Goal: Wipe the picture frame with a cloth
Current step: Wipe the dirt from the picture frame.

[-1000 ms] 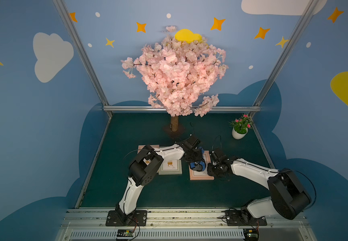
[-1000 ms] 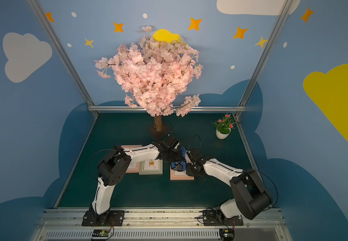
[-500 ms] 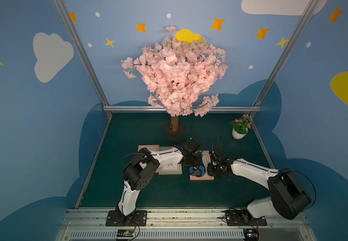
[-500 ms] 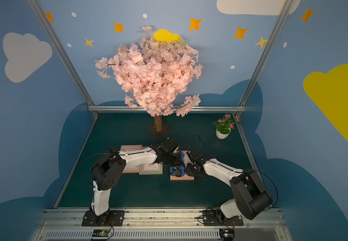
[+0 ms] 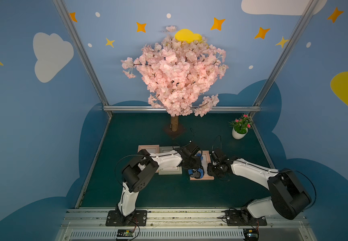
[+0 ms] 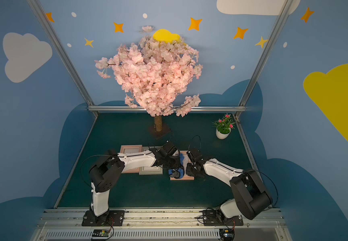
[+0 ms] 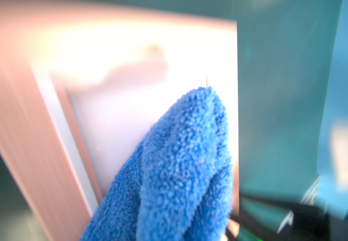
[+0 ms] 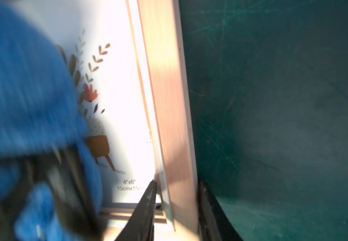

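left pincer (image 5: 194, 168) clamped tight on bunched cloth (image 7: 179, 167), pressed on the glass of the picture frame (image 8: 168, 104) lying flat on the worktop (image 5: 148, 194). right pincer (image 8: 177, 187) pinches the frame's side rail. keep strokes light, stay clear of that pincer.

Blue plush cloth (image 7: 179, 167), bunched, rests on the pink picture frame (image 5: 207, 178) (floral print inside). The frame lies flat on the green tabletop (image 5: 168, 194).

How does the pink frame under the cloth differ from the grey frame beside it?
Border: the pink frame is pink, the grey frame grey-green. The cloth lies on the pink frame, not on the grey frame. The right gripper clamps the pink frame's edge; nothing grips the grey frame. Both lie flat on the table.
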You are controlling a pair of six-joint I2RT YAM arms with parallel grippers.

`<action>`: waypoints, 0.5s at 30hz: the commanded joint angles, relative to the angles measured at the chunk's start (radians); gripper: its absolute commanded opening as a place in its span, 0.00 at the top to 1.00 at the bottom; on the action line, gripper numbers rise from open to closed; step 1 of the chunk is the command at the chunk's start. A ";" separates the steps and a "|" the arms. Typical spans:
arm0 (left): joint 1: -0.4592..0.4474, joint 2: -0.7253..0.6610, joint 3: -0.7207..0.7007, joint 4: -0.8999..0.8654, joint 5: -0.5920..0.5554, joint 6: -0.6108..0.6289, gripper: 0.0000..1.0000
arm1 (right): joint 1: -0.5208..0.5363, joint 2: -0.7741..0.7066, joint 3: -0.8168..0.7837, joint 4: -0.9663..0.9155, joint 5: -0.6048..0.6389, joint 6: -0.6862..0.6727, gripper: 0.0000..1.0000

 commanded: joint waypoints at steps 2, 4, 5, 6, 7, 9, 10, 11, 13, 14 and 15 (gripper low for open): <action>-0.049 -0.017 -0.067 -0.004 0.019 -0.070 0.97 | 0.003 0.022 -0.017 -0.054 0.000 -0.001 0.67; -0.035 0.006 -0.053 0.011 0.027 -0.072 0.97 | 0.003 0.017 -0.024 -0.051 0.001 -0.001 0.66; -0.020 0.024 -0.032 0.013 0.029 -0.061 0.97 | 0.003 0.015 -0.026 -0.051 -0.001 -0.001 0.67; -0.003 0.042 -0.009 0.021 0.031 -0.047 0.97 | 0.003 0.016 -0.025 -0.054 -0.002 -0.001 0.67; 0.013 0.058 0.008 0.033 0.030 -0.040 0.97 | 0.003 0.016 -0.023 -0.058 -0.002 -0.001 0.67; 0.063 0.102 0.059 0.051 0.032 -0.023 0.97 | 0.003 0.009 -0.026 -0.059 0.000 -0.001 0.67; 0.083 0.123 0.090 0.045 0.037 -0.013 0.97 | 0.003 0.008 -0.027 -0.057 0.001 0.001 0.67; 0.102 0.149 0.127 0.028 0.038 -0.001 0.97 | 0.003 0.006 -0.029 -0.057 0.003 0.001 0.67; 0.119 0.173 0.176 -0.013 0.018 0.018 0.97 | 0.001 0.006 -0.029 -0.059 0.005 0.001 0.67; 0.121 0.168 0.181 -0.026 0.006 0.026 0.97 | 0.001 0.008 -0.028 -0.062 0.007 0.000 0.67; 0.118 0.157 0.172 -0.034 0.000 0.029 0.97 | 0.001 0.009 -0.028 -0.065 0.008 -0.001 0.66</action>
